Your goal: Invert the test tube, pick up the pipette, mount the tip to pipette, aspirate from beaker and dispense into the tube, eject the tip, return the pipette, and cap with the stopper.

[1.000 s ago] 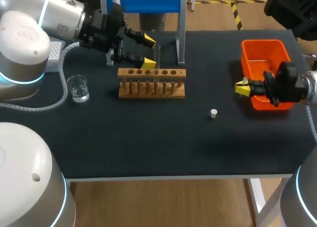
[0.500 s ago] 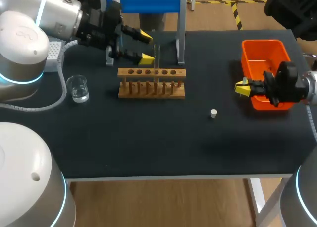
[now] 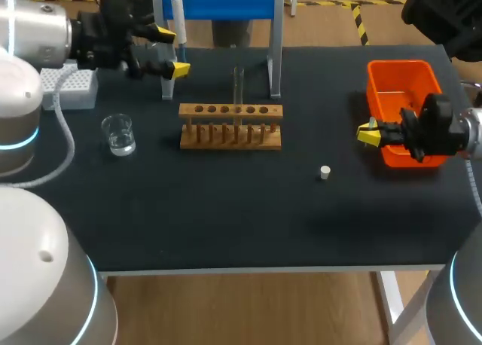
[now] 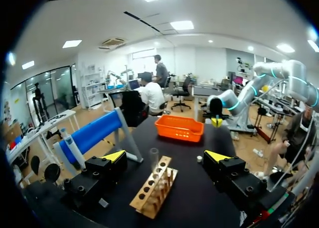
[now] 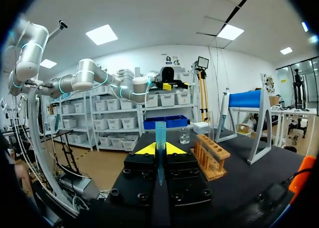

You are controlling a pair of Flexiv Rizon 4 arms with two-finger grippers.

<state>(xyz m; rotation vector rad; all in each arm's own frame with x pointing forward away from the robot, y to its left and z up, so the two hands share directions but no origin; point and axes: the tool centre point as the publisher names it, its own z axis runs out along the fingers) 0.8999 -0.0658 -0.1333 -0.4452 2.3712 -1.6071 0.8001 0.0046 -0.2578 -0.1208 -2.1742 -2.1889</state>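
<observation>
The left arm [image 3: 38,29] has swung away from the wooden rack [image 3: 230,126], towards its own side of the tabletop [image 3: 226,217]. The left claw [image 3: 172,53], which stood around the test tube [image 3: 238,85] a second ago, is now released, fingers wide apart, by the near post of the blue stand [image 3: 226,2]. The tube is left standing upright in a rack hole (open end up, as far as can be told), so the inverting step looks finished. The claw now sits close to the pipette [image 3: 176,13] hanging on the stand, likely the next pick. The right claw [image 3: 367,132] has not moved from beside the orange bin [image 3: 403,81], clenched on a blue pipette tip [image 5: 160,133]. The stopper [image 3: 324,172] lies untouched in front of the rack.
</observation>
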